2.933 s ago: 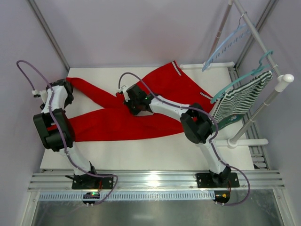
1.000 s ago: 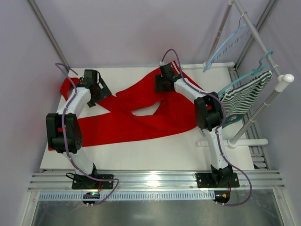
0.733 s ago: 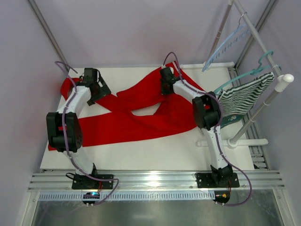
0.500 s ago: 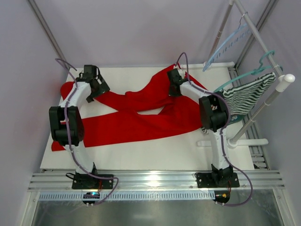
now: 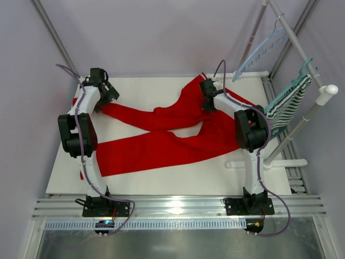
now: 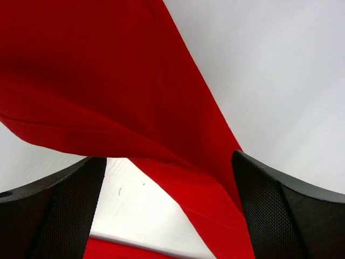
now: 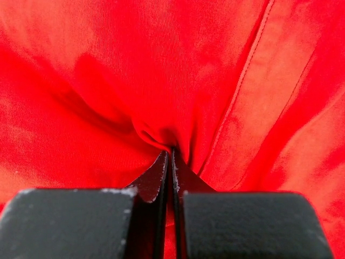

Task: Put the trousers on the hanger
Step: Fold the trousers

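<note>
Two red legs of the trousers (image 5: 161,141), spread across the white table (image 5: 178,172). At far right, right gripper (image 7: 171,154) with jaws clamped on a red fold. At far left, left gripper (image 6: 167,205) with jaws wide apart, cloth between. Up on the far right rail (image 5: 294,36), the hanger (image 5: 259,51).

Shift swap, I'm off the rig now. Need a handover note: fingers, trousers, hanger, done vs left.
The left gripper is open, fingers either side of a fold of the trousers at the far left of the table; nothing gripped.
The right gripper has its fingers shut on a pinch of red cloth near the waist end, far right.
The trousers lie on the table, legs running left.
The hanger hangs bare on the rack, near a striped garment.
Done: one grip on the trousers.
Left: get the trousers onto the hanger.
</note>
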